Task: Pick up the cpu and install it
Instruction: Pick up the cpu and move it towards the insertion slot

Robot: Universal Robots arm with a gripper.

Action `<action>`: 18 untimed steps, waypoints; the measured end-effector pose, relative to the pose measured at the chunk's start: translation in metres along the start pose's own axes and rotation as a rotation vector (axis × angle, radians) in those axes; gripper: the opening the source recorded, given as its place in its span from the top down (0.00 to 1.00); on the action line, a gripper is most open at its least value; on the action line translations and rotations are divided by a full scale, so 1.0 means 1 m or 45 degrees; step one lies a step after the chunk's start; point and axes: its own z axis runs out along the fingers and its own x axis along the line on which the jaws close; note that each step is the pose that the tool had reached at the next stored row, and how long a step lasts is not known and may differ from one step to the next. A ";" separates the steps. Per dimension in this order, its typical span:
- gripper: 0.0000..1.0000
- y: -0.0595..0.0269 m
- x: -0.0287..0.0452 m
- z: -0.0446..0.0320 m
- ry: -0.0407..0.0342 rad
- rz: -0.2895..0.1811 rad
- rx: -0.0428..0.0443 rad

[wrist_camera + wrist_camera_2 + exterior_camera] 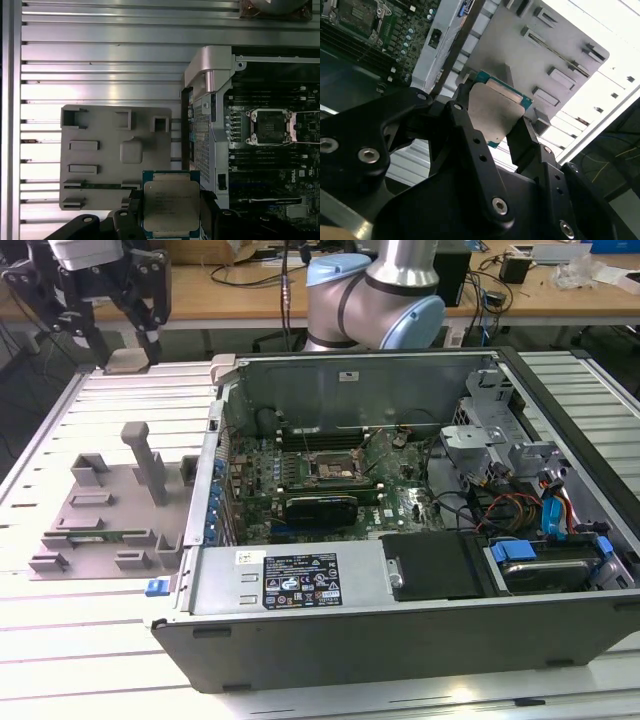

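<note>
Exterior view puts the socket (330,468) at four o'clock from the gripper (125,340). Second wrist view shows its fingers (520,137) clamped on the cpu (492,107).

The room light is bright, white and even, coming from overhead. In the exterior view the ribbed metal table (90,660) shines pale, while the inside of the open computer case (400,625) sits dimmer, shaded by its own walls. In the second wrist view the table burns out to plain white behind the black hand (492,120), a dark mass with small glints on its screws (499,205). In the first wrist view soft glare bands the table, the grey plate (110,160) throws faint shadows, and the chip (171,202) has a dull sheen.
</note>
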 end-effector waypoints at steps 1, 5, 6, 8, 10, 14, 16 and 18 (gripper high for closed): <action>0.45 0.0000 -0.0022 0.0001 0.0000 0.000 0.000; 0.45 0.0001 -0.0169 0.0009 0.0000 0.000 0.000; 0.45 0.0001 -0.0213 0.0011 0.0001 0.000 0.000; 0.45 0.0001 -0.0280 0.0015 -0.0001 0.000 0.000; 0.45 0.0001 -0.0329 0.0017 0.0001 0.000 0.000; 0.45 0.0002 -0.0404 0.0022 0.0000 0.000 0.000; 0.45 0.0002 -0.0460 0.0024 0.0000 0.000 0.000; 0.45 0.0002 -0.0529 0.0028 0.0000 0.000 0.000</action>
